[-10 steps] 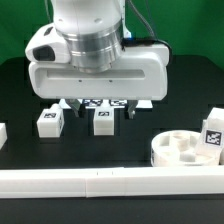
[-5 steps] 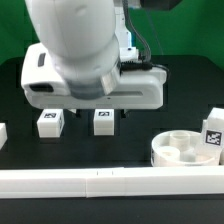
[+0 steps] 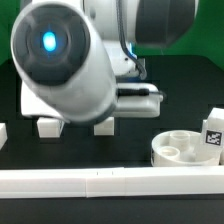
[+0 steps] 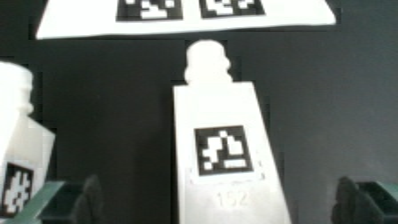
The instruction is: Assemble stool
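In the wrist view a white stool leg [image 4: 222, 130] lies on the black table, its square tag up and its round peg pointing at the marker board [image 4: 187, 15]. My gripper [image 4: 222, 203] is open, one finger on each side of this leg with gaps between them. A second leg [image 4: 16, 140] lies beside it. In the exterior view the arm hides the gripper; only the near ends of the two legs [image 3: 104, 127] [image 3: 47, 127] show. The round white seat disc [image 3: 178, 150] sits at the exterior view's right, with a third tagged leg [image 3: 212, 133] standing in it.
A long white rail [image 3: 100, 183] runs along the front of the table. A small white part [image 3: 3, 132] sits at the exterior view's left edge. The arm's body [image 3: 70, 60] fills the middle of the exterior view.
The arm has swung toward the camera and come down over the two legs. It now hides the gripper and the marker board in the exterior view. The parts have not moved.
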Robot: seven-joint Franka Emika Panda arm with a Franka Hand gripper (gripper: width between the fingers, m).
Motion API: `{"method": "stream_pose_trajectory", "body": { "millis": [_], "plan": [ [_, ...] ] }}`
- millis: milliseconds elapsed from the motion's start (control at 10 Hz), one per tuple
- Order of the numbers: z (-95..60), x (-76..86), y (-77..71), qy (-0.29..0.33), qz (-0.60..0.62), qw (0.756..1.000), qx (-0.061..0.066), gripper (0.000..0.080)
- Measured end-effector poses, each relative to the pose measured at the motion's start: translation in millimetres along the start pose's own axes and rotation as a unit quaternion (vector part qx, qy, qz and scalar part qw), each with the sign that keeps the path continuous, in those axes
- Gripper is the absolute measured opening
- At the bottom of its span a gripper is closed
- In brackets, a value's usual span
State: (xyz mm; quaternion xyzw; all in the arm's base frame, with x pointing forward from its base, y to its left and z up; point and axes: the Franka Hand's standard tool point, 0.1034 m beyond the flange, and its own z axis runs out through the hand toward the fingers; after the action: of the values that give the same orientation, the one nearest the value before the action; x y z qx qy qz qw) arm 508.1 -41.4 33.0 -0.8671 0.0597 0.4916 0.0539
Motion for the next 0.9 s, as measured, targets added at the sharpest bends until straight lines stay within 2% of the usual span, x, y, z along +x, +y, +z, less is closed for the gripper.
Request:
{"method": "stream_pose_trajectory", "body": {
  "millis": [300, 500, 700, 800, 900],
  "plan": [
    [15.4, 4.0, -1.2, -0.085, 0.009, 0.996, -0.006, 0.0649],
    [14.3, 10.6, -5.0, -0.058, 0.005, 0.998, -0.009, 0.0649],
    [16.5, 10.1, -4.3, -0.055, -0.005, 0.998, -0.011, 0.0649],
    [16.2, 11.6, -3.8, -0.052, -0.005, 0.999, -0.011, 0.0536],
    [16.5, 13.2, -3.6, -0.049, -0.004, 0.999, -0.012, 0.0389]
  ]
}}
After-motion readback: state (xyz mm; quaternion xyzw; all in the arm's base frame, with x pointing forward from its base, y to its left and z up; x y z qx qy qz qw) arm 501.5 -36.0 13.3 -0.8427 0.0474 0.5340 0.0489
